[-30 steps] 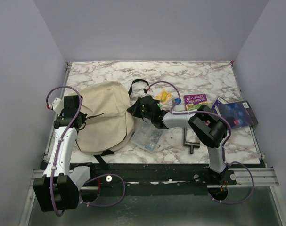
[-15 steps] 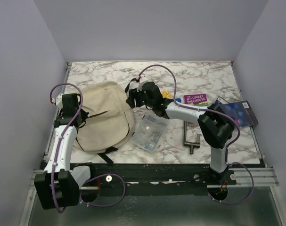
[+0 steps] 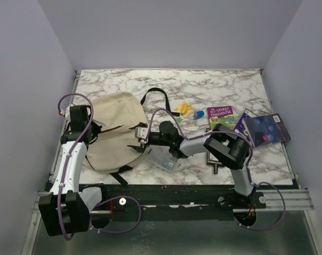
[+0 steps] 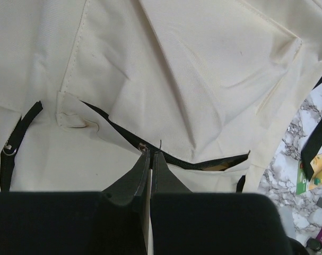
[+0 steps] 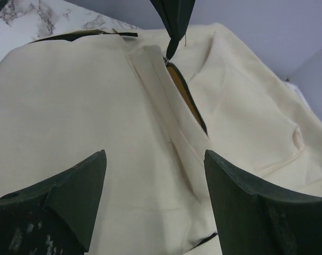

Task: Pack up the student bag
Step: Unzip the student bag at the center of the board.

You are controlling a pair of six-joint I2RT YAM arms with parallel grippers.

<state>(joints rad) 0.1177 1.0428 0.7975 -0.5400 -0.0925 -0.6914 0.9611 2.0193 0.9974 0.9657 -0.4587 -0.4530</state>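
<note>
Where the student bag (image 3: 115, 130) is lying: flat on the table (image 3: 203, 85), zip pocket (image 5: 184, 101) gaping.
Handling: looking soft, light, floppy; gripping the pocket lip seems best.
Left gripper (image 4: 150, 154): pinching closed on the bag's zip pull (image 4: 144, 147).
Right gripper (image 5: 154, 156): hovering over the bag's right side, spread wide, holding nothing.
Clear pouch (image 3: 163, 158): lying just right of the bag.

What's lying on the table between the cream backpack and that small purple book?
In the top view, a yellow packet and a small blue object lie between the backpack and the purple book, just past the bag's black strap loop.
</note>
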